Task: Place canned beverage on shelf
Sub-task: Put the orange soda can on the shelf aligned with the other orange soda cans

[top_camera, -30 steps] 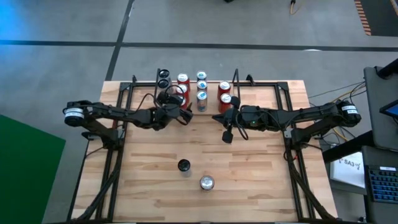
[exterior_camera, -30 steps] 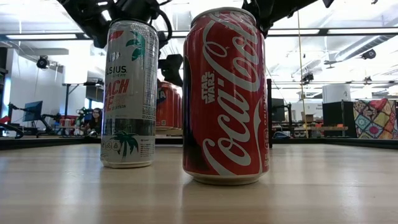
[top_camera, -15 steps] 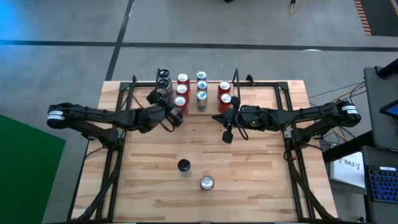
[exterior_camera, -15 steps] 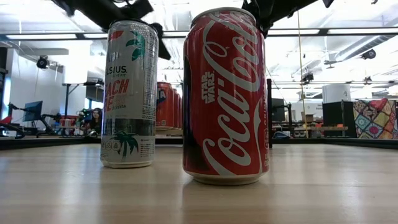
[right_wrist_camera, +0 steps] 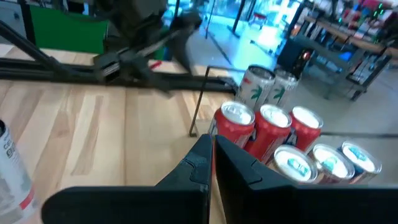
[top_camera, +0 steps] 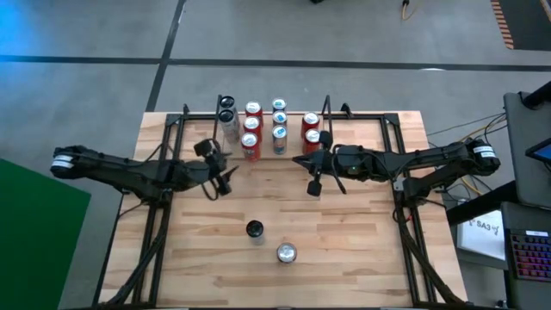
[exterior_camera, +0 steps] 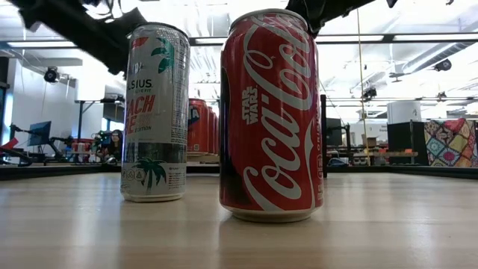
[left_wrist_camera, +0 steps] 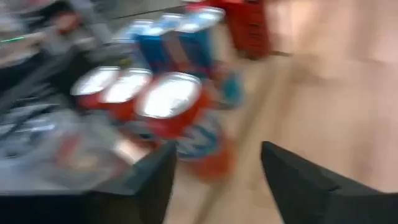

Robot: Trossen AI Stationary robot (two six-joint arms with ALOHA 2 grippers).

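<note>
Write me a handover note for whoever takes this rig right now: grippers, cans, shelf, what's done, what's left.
Left gripper: open, empty, over the table in front of the shelf.
Right gripper: shut, empty, waiting mid-table.
Done: ten cans stand in the shelf, including the nearest red can.
Left: a slim white can and a red cola can stand on the table's front part, not yet shelved.

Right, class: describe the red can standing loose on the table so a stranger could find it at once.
Start at the wooden table and find the near, open part, away from the shelf of cans. Two cans stand there alone; the red can is the one nearer the edge, wider than the slim white can beside it.
</note>
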